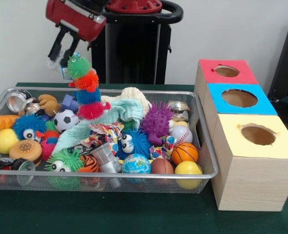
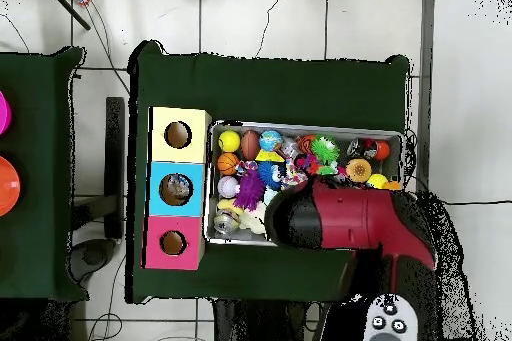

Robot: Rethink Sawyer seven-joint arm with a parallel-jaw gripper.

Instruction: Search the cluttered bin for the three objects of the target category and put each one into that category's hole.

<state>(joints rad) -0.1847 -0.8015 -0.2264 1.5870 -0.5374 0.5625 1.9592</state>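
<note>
My gripper (image 1: 63,59) hangs above the wire bin's (image 1: 110,176) far edge, left of the middle. It is shut on a clear plastic item beside the green head end of a fuzzy caterpillar toy (image 1: 87,87). The toy's orange, blue and red segments dangle down, and the red end reaches the clutter. To the right stand three boxes, each with a round hole on top: red (image 1: 227,71), blue (image 1: 239,98) and yellow (image 1: 257,134). In the overhead view the red and black arm (image 2: 350,219) covers the bin's (image 2: 300,127) lower right part and hides the gripper.
The bin holds several balls, among them a basketball (image 1: 184,152), a yellow ball (image 1: 188,168) and a soccer ball (image 1: 66,119). It also holds a purple spiky toy (image 1: 156,122), fuzzy eyed toys, metal cans, a burger toy (image 1: 26,150) and a pale cloth (image 1: 124,109).
</note>
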